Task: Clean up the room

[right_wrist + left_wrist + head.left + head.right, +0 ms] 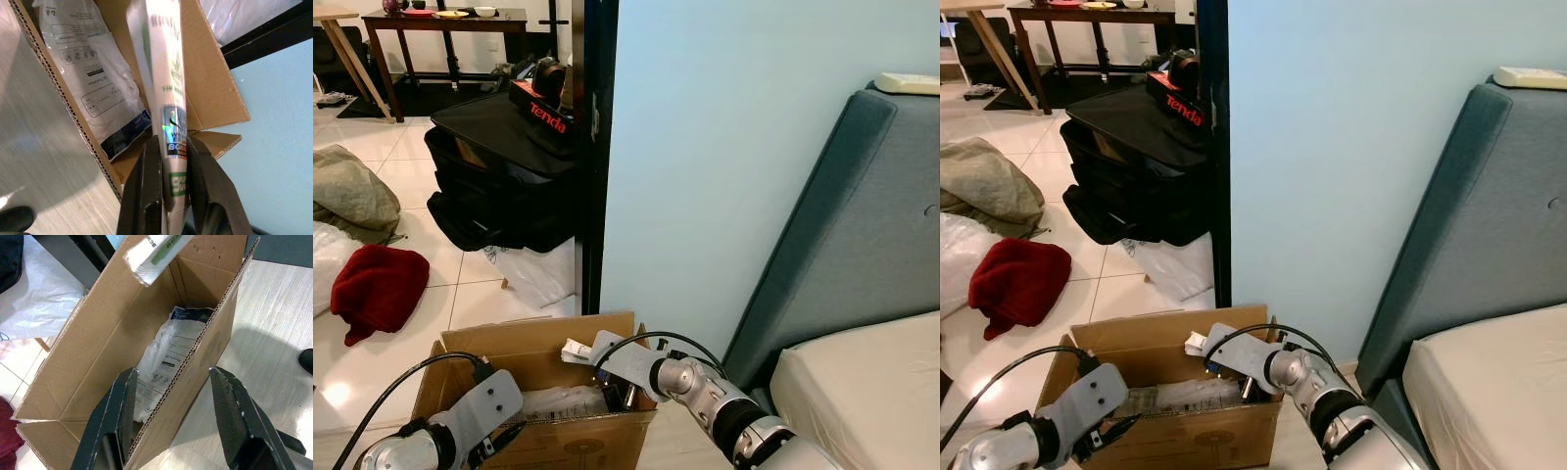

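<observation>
Your cleanup looks only partly done, judging from the floor on the left: a red cloth (378, 287) lies crumpled on the tiles, an olive bundle (350, 191) sits beyond it, and a clear plastic sheet (533, 271) lies beside the black stacked bags (494, 181). These are well apart from the cardboard box (573, 441) in front of you, so they probably remain to be collected.

Inside the box, a white plastic pouch (168, 360) already lies along the bottom.

Your left gripper (171, 421) is spread wide and straddles the near wall of the box, one finger inside and one outside, holding nothing. It does not appear to press on the cardboard.

Your right gripper (168, 186) is clamped on a long white carton (164, 98) with green printing, held over the open top of the box at its far right corner. The carton is not yet inside; lowering it in and letting go seems the step in hand.
</observation>
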Robot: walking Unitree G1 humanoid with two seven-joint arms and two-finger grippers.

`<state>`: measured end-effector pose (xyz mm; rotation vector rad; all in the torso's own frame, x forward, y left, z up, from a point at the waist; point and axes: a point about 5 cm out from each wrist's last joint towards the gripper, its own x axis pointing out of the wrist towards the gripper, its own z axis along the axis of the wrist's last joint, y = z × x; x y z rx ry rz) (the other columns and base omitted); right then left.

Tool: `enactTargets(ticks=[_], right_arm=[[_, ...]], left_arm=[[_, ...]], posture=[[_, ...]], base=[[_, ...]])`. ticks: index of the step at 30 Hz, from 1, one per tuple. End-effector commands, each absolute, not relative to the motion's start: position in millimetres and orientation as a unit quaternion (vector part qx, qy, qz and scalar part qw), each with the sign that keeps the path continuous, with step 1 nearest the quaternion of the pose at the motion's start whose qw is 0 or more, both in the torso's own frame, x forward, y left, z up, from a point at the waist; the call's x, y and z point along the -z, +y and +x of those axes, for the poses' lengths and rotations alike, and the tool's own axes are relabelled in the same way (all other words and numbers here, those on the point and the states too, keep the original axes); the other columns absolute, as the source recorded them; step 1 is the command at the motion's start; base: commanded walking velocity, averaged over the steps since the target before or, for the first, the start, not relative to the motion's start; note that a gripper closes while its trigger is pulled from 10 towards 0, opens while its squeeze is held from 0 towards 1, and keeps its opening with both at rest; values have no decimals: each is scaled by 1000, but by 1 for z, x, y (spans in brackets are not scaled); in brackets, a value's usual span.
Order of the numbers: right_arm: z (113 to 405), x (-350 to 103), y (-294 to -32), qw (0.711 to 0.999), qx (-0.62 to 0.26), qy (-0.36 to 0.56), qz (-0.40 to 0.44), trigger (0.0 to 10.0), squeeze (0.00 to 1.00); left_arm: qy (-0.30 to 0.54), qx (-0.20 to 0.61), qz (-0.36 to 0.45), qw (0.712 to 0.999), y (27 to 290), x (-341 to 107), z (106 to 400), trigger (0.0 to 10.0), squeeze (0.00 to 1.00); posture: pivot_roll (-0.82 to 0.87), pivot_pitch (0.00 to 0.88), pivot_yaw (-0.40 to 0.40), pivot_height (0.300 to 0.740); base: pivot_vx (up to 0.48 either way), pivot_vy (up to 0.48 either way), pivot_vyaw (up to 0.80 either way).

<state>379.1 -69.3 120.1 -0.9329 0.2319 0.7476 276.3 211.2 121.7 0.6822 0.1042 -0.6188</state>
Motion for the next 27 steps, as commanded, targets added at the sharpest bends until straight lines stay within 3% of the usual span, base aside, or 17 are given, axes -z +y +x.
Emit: enactTargets(ticks=[1,4,5,14,15,17,18,20,21,22,27], right_arm=[[377,-115,-70,813,-354,117,-446,10000,388],[377,-115,-70,812,-355,117,-449,10000,388],[375,-112,-70,806,-365,121,-451,10000,0],[375,-112,-69,806,-368,121,-448,10000,0],[375,-112,-68,809,-371,124,-440,10000,263],[375,-112,-68,809,-371,124,-440,10000,263],[374,-112,-68,809,-372,125,-437,10000,1000],[374,-112,-68,809,-372,125,-437,10000,1000],[374,-112,-67,807,-373,123,-440,10000,808],[374,-112,-67,805,-374,120,-444,10000,0],[374,-112,-67,804,-373,118,-448,10000,0]], left_arm=[[61,311,327,891,210,-115,272,10000,0],[61,311,327,891,210,-115,272,10000,0],[61,312,327,890,210,-115,272,10000,0],[60,313,330,888,210,-115,274,10000,0],[60,312,331,889,210,-115,274,10000,0],[60,312,331,889,210,-115,274,10000,0],[60,311,331,889,210,-115,274,10000,0],[60,311,331,889,210,-115,274,10000,0],[60,311,330,889,210,-115,274,10000,0],[60,311,330,889,210,-115,274,10000,0],[59,311,330,889,209,-115,274,10000,0]], posture=[[33,285,-91,622],[33,285,-91,622],[33,279,-88,622],[35,276,-84,622],[36,277,-85,622],[36,277,-85,622],[37,275,-86,622],[37,275,-86,622],[37,273,-86,622],[36,272,-85,622],[36,273,-86,622]], base=[[0,0,0],[0,0,0],[0,0,0],[0,0,0],[0,0,0],[0,0,0],[0,0,0],[0,0,0],[0,0,0],[0,0,0],[0,0,0]])
